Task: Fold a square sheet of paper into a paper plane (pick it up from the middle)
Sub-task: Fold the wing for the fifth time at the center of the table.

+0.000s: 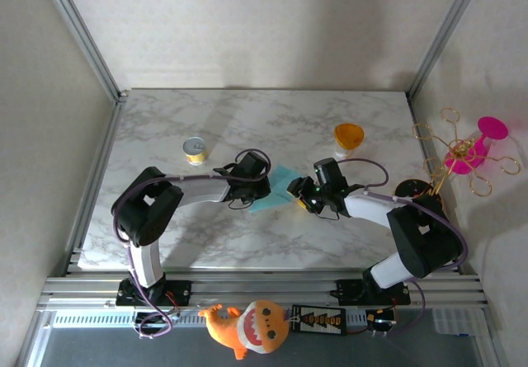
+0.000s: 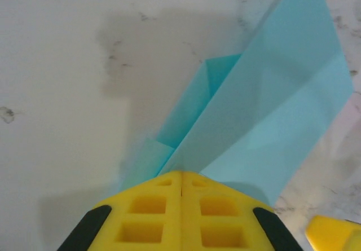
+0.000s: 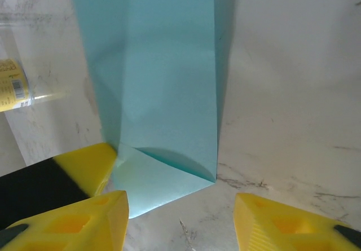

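Observation:
The teal-blue square sheet of paper (image 1: 280, 187) lies mid-table between the two grippers, folded over on itself. In the left wrist view the sheet of paper (image 2: 271, 110) rises in folded layers from between my left gripper's (image 2: 181, 175) yellow fingers, which are pressed together on its edge. In the right wrist view the sheet of paper (image 3: 163, 93) is a long folded strip with a corner flap turned up at its near end. My right gripper (image 3: 180, 206) stands open just short of that end, with nothing between its fingers. It has no paper plane shape.
A small yellow can (image 1: 195, 150) stands at the back left and an orange cup (image 1: 348, 137) at the back right. A pink holder with gold wire loops (image 1: 466, 151) sits beyond the table's right edge. The marble table (image 1: 247, 243) is bare towards the front.

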### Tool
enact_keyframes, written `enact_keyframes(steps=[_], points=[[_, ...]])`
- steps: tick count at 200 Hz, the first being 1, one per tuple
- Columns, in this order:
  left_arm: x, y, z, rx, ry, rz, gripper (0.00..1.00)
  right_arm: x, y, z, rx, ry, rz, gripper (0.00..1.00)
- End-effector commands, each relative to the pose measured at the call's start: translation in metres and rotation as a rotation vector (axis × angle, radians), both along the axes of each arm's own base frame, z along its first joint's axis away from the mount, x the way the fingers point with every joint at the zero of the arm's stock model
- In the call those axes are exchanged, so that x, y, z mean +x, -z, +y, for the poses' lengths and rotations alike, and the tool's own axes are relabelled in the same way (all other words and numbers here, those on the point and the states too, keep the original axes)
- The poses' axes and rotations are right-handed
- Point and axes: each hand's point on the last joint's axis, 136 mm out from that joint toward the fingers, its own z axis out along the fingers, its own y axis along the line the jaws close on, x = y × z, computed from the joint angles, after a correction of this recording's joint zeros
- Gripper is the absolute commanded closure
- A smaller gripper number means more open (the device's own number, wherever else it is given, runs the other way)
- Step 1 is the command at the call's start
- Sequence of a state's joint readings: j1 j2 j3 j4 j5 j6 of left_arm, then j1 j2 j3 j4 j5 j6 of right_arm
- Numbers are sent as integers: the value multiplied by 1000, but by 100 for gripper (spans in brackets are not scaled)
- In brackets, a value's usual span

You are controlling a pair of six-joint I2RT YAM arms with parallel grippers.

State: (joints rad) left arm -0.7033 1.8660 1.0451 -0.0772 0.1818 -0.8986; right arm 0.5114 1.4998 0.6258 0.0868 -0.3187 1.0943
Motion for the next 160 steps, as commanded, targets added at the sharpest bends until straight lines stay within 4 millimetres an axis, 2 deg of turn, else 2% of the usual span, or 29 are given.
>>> enact_keyframes(steps=[1,40,128,160], points=[[-2,18,16,61,-59,44,98,-9,6,6,22,-14,36,49],[-5,24,22,73,-83,64,99,-10,12,14,42,-32,56,54],[-9,24,20,54,-79,73,99,-9,23,29,29,-62,91,56],[-14,25,21,31,-83,82,98,-2,20,32,35,-63,71,56]])
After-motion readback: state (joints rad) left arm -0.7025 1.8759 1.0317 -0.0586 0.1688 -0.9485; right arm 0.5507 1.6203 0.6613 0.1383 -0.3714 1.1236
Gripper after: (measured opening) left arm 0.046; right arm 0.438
